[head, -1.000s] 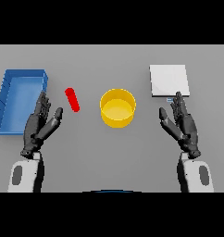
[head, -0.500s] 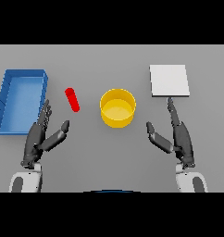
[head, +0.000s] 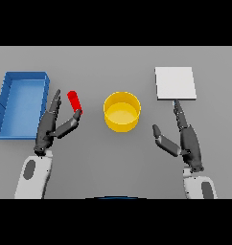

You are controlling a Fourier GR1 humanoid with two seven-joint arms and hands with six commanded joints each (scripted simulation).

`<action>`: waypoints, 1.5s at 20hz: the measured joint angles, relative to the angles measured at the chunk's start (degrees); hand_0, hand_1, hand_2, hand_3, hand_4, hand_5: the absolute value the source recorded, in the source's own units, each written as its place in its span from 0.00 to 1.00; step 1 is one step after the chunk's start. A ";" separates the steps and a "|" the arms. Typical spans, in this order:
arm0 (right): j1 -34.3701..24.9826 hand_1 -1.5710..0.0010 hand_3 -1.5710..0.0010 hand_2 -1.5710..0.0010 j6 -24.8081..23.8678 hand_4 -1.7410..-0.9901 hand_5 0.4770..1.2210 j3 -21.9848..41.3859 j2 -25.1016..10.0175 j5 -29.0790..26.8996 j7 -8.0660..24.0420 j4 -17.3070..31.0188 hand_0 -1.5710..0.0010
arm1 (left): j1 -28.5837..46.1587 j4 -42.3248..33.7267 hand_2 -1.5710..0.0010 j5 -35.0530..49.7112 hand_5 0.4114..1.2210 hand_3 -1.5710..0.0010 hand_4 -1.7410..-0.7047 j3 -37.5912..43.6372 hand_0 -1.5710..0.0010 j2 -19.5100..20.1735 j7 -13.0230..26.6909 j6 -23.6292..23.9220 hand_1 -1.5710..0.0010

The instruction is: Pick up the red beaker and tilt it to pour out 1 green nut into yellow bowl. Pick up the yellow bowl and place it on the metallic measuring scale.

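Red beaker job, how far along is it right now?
Nothing is done yet. The left hand is open beside the red beaker, thumb near it, no grip. Pouring remains, and the yellow bowl sits off the metallic scale. The right hand is idle.

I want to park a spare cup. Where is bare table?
Free: between yellow bowl and scale, and the far strip behind them. Crowded: blue bin, left hand, red beaker.

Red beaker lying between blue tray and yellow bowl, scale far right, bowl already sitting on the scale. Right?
Not quite. In the head view the yellow bowl sits on the bare table, left of the metallic scale and apart from it. The rest holds: the red beaker lies between the blue tray and the bowl.
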 measured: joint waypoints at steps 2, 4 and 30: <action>-0.32 1.00 1.00 1.00 0.05 0.68 0.25 -0.36 -0.12 -0.46 -0.63 0.10 1.00 | -3.11 3.74 1.00 0.23 0.27 1.00 0.57 1.08 1.00 0.10 -0.72 0.32 1.00; -0.70 1.00 1.00 1.00 -0.60 0.68 0.25 -0.11 0.24 0.43 -0.70 0.77 1.00 | -6.13 8.10 1.00 0.51 0.28 1.00 0.55 2.28 1.00 -0.01 -1.42 0.78 1.00; -0.15 1.00 1.00 1.00 -0.49 0.71 0.27 -0.36 -0.27 0.39 0.20 -0.40 1.00 | -24.20 35.10 0.10 -0.54 0.88 0.15 0.08 8.63 0.11 -3.66 -19.21 8.00 0.10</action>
